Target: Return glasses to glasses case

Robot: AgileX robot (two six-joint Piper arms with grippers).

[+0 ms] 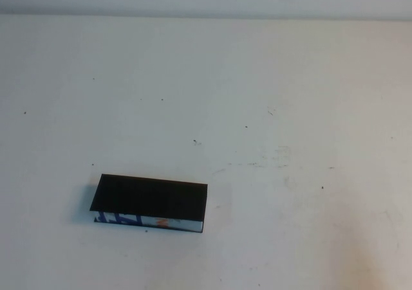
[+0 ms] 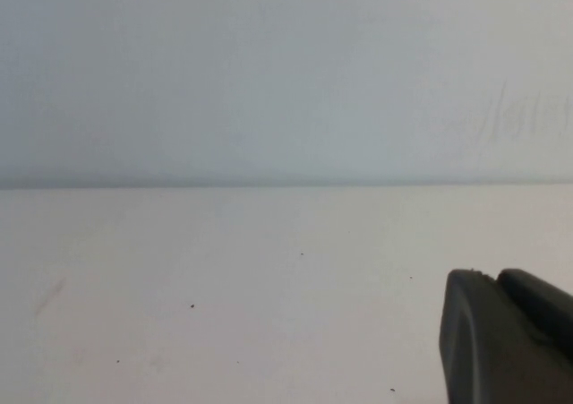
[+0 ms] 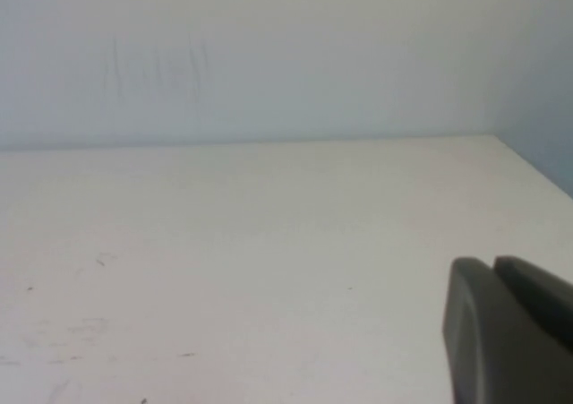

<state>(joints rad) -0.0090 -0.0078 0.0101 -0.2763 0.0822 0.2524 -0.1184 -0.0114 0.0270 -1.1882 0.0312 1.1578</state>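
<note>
The glasses case lies flat on the white tabletop, its long axis running left to right with the right end skewed slightly nearer the robot. It is a thin black rectangular box with a matte lid that lies shut; the blue, white and orange printed edge faces the robot.

Neither hand shows in the high view. Each wrist view catches only a dark, rounded piece of its own hand, the left hand and the right hand, over bare speckled tabletop with a pale wall behind; both are closed. The case lies in neither hand's view. Wide bare tabletop surrounds the case.
</note>
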